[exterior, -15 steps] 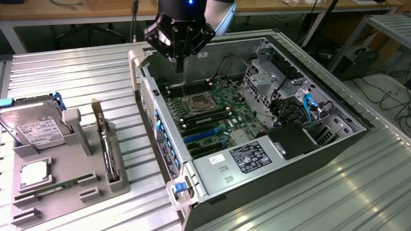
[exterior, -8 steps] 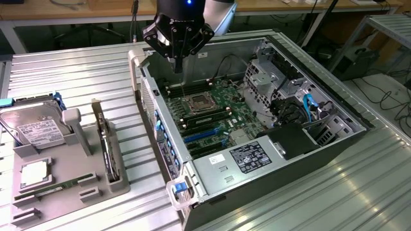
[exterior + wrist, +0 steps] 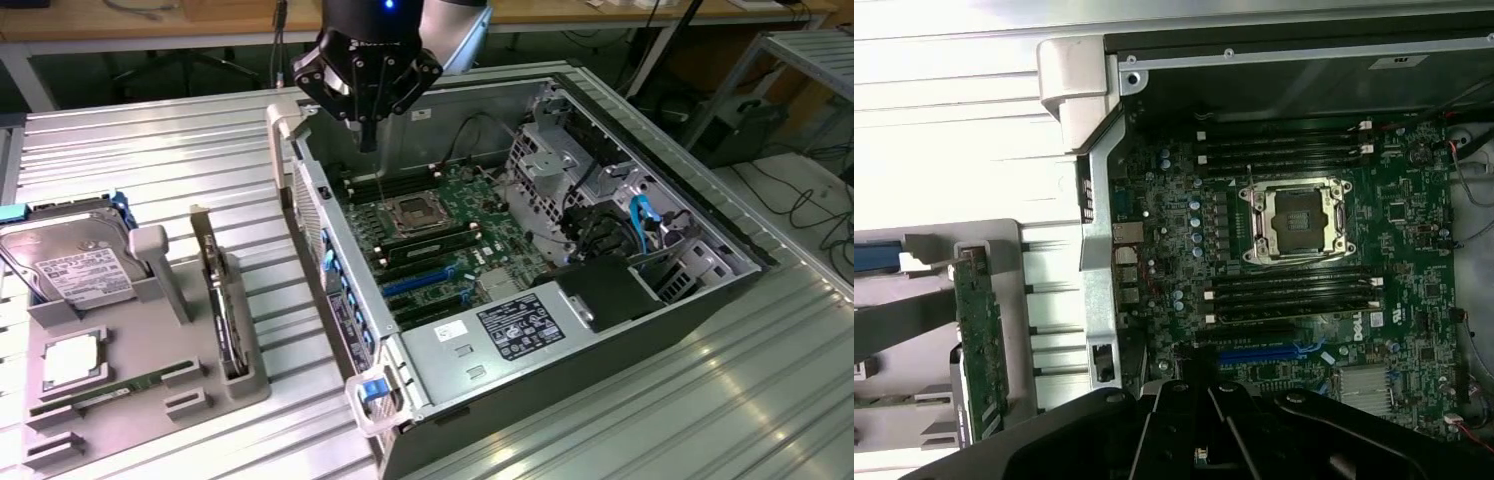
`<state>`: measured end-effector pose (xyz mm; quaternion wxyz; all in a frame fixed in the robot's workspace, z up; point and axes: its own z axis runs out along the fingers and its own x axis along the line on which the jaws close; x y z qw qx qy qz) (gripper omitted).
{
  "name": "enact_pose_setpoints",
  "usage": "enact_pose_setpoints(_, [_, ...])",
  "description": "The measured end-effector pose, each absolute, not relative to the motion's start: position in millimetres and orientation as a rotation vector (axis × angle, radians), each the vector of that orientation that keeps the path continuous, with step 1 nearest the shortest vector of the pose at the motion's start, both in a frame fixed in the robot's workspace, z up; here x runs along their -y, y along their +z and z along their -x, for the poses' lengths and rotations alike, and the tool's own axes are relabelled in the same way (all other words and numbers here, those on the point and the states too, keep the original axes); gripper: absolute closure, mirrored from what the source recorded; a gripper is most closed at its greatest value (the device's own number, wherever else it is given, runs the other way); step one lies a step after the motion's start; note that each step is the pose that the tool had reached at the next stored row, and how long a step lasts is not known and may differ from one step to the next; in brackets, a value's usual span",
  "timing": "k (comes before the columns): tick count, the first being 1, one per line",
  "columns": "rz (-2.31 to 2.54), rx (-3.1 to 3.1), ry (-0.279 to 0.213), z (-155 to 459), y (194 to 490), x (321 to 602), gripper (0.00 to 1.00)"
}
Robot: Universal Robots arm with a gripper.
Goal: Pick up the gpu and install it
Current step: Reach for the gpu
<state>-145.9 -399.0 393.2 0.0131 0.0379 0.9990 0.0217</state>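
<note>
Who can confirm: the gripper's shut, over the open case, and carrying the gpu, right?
Not quite. The gripper is shut and over the open case, but it carries nothing. The gpu stands on edge in the gray holder at the exterior view's left, apart from the gripper. The exterior view shows this.

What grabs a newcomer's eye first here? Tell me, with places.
The open computer case lying on its side mid-table, green motherboard bared, strikes first. The black end effector hangs shut and empty above the board. At the exterior view's left, the gpu stands on edge in a grey rack beside a hard drive.
</note>
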Motion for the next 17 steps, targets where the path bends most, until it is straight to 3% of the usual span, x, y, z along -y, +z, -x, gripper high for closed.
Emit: enact_pose_setpoints(17, [-0.118, -3.113, 0.068, 153.2, 393.1, 399.0, 0.89])
